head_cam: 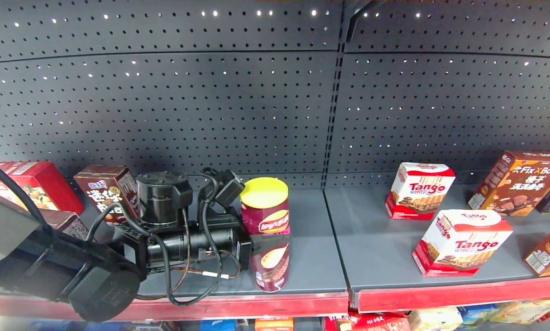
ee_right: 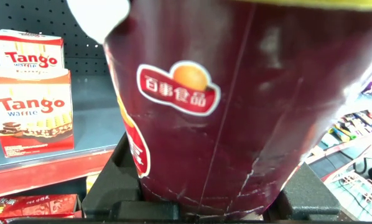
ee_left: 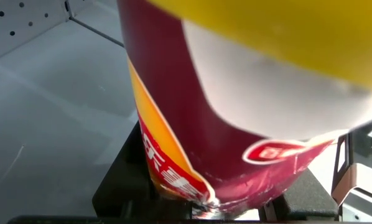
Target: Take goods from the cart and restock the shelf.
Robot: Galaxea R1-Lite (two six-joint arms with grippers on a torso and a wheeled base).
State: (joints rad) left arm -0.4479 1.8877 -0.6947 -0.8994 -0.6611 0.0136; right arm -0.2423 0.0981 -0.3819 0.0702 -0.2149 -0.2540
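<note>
- The left hand (head_cam: 250, 248) is clamped on the middle of a tall maroon chip can (head_cam: 266, 216) with a yellow lid (head_cam: 264, 191); dark fingers (ee_left: 120, 182) press both of its sides.
- That can is upright, its base at the shelf (head_cam: 312, 276) board near the red front lip.
- Behind the left arm stand a brown box (head_cam: 107, 188) and a red box (head_cam: 31, 184).
- Well off beyond the left hand's can, 2 wafer boxes (head_cam: 420, 191) (head_cam: 461, 241) sit on the next shelf bay.
- The right hand (ee_right: 211, 202) grips a second chip can (ee_right: 236, 106), also maroon, between its dark fingers (ee_right: 310, 193).
</note>
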